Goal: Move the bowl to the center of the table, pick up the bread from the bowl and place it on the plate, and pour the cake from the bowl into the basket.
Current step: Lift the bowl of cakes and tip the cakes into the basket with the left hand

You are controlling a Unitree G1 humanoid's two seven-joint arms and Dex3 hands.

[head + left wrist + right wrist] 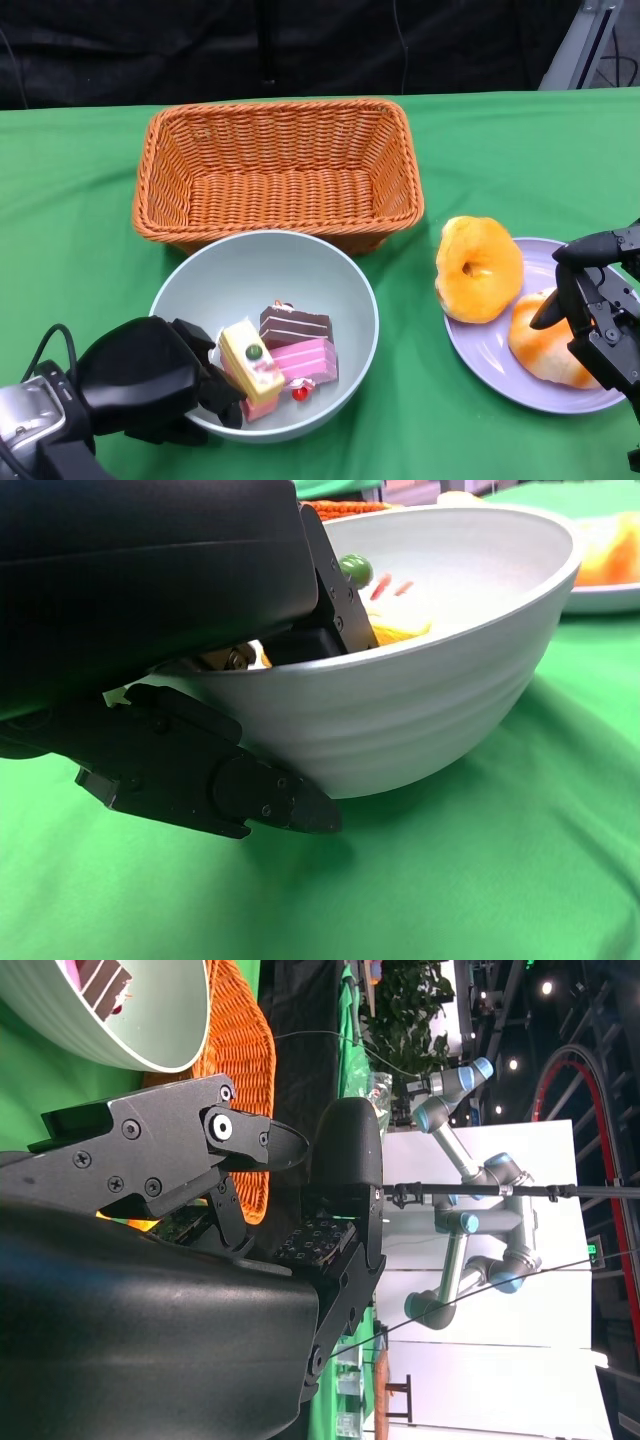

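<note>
The bowl (pixel 265 290) sits on the green cloth (pixel 80 220), right up against the front wall of the basket (pixel 280 170), its far rim touching or almost touching the wicker. My left hand (pixel 150 385) is closing on its near-left rim: fingers hook over the edge into the bowl, and in the left wrist view the thumb (pixel 215 790) is below the outside wall, so I'm not pinching that rim yet.

Inside the bowl lie the cakes: a yellow slice (pixel 252 362) with a green bead on top, just beside my fingers; a chocolate slice (pixel 295 325) further in; a pink slice (pixel 308 362) next to the yellow one. No bread in the bowl that I can see.

To the right of the bowl, a lilac plate (pixel 480 355) carries two pieces of bread: a ring-shaped one (pixel 480 268) leaning on the plate's far-left edge, and an oval one (pixel 540 340) further right.

My right hand (pixel 595 310) hangs over the plate's right side, just beside the oval bread, fingers nearly closed and curved, holding nothing. The right wrist view shows its fingers (pixel 345 1160) nearly closed, the tips close together, and a slice of the bowl and basket beyond.
</note>
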